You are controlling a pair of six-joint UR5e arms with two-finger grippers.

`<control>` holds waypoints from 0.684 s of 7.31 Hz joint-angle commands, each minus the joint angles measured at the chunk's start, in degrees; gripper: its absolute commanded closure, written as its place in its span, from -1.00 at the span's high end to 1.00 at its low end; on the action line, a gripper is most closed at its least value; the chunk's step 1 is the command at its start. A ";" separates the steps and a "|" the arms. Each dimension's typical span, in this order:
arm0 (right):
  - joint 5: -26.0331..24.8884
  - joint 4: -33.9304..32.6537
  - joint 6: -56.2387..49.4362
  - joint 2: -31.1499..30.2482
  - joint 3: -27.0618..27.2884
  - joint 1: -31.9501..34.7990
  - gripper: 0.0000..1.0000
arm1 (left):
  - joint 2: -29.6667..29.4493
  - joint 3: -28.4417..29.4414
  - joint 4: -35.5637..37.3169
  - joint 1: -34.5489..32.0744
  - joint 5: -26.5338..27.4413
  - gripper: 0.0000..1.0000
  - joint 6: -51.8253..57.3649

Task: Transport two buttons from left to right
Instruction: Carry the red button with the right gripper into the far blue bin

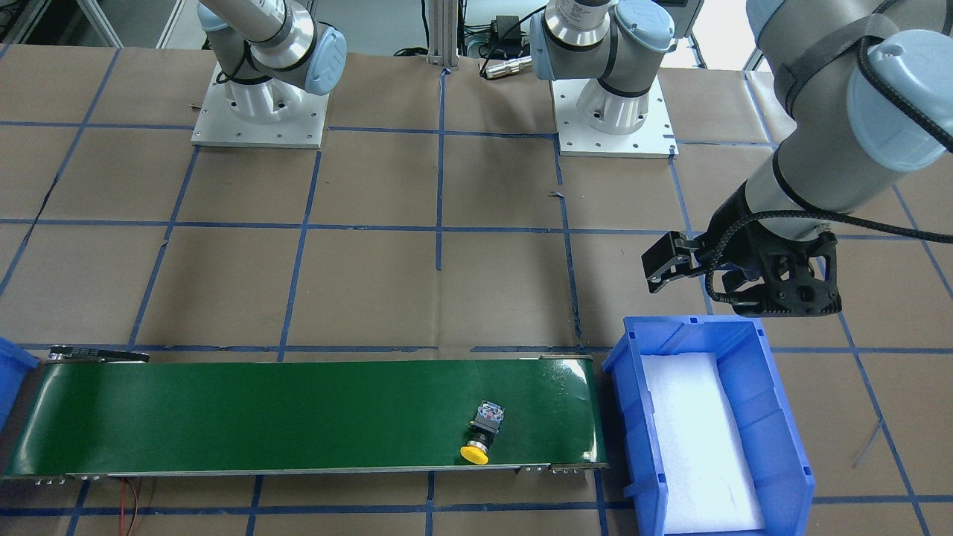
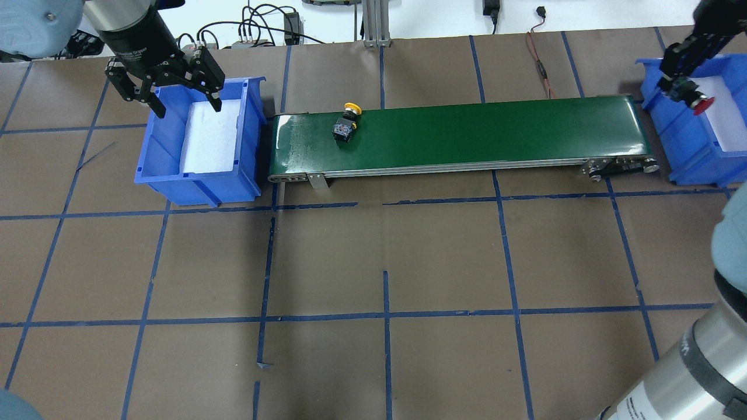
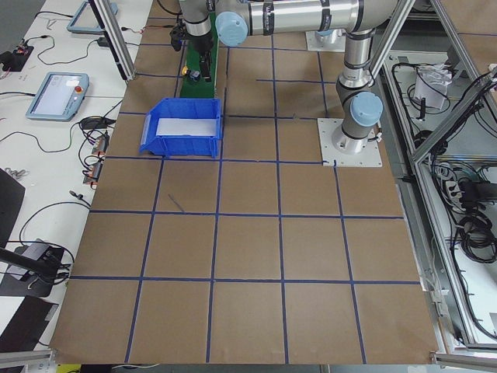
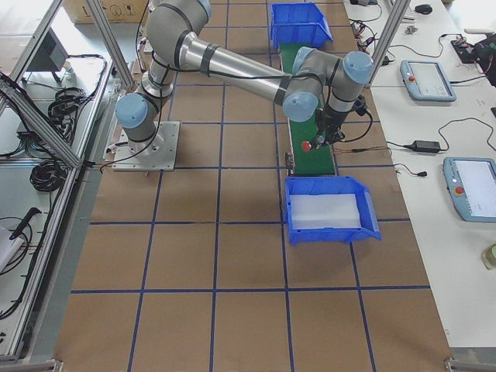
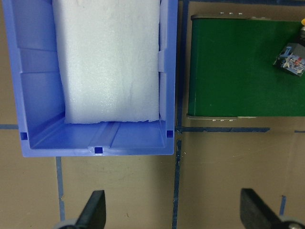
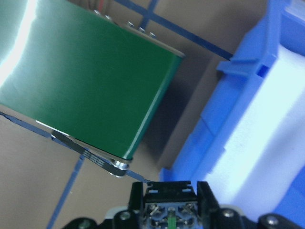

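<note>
Papered table (image 2: pixel 408 262) — red button (image 2: pixel 694 98) clamped in right gripper (image 2: pixel 677 81) above rim of bin (image 2: pixel 659 125) at belt's (image 2: pixel 496 131) 3 o'clock, release inside next; left gripper (image 5: pixel 174 212) agape — yellow button (image 2: pixel 345 123) on belt.

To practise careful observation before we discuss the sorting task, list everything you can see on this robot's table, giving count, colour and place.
buttons: two; yellow button lying on the belt near the left bin; red button held above the right bin.
conveyor belt: one, green, between the two bins.
bins: two, blue; left bin and right bin, one at each end of the belt.
foam pads: two, white, one lining each bin.
table: one, brown paper with a blue tape grid.
left gripper: one, black, jaws open, raised by the left bin.
right gripper: one, black, jaws shut on the red button.
</note>
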 commanded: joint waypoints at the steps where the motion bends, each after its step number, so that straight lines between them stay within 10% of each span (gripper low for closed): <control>1: -1.26 -0.04 -6.70 1.02 -0.73 -6.41 -0.87 | -0.36 0.20 -0.03 -0.05 0.28 1.00 0.00; 5: -0.56 -5.13 -5.93 5.50 0.24 -7.22 -0.87 | -0.19 0.02 -0.74 -0.40 3.87 1.00 -1.57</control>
